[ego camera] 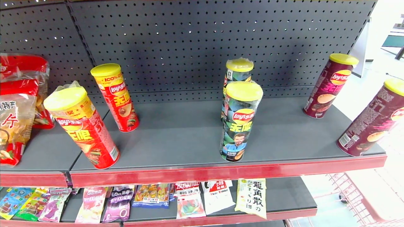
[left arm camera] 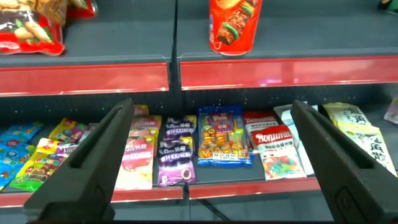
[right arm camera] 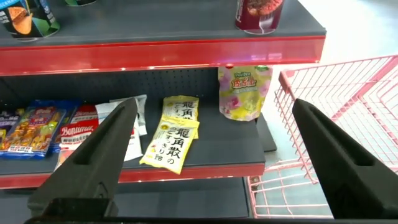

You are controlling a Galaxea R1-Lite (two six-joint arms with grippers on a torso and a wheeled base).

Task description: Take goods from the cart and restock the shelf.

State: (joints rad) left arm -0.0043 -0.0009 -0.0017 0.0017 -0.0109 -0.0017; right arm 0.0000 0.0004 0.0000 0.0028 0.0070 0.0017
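Chip cans stand on the grey upper shelf (ego camera: 189,132): two red ones (ego camera: 82,126) (ego camera: 115,96) on the left, two dark green ones (ego camera: 240,123) (ego camera: 238,71) in the middle, two maroon ones (ego camera: 331,85) (ego camera: 372,119) on the right. The pink wire cart (ego camera: 356,198) (right arm camera: 342,124) stands low on the right, beside the shelf's end. My left gripper (left arm camera: 211,168) is open and empty, facing the lower shelf's packets (left arm camera: 224,137). My right gripper (right arm camera: 214,162) is open and empty too, in front of the lower shelf near a yellow packet (right arm camera: 177,140) and the cart.
Snack bags (ego camera: 19,107) fill the upper shelf's left end. Flat packets (ego camera: 151,195) line the lower shelf, with a pale green pouch (right arm camera: 244,90) upright at its right end. Bare shelf shows between the red and the green cans. Red lips edge both shelves.
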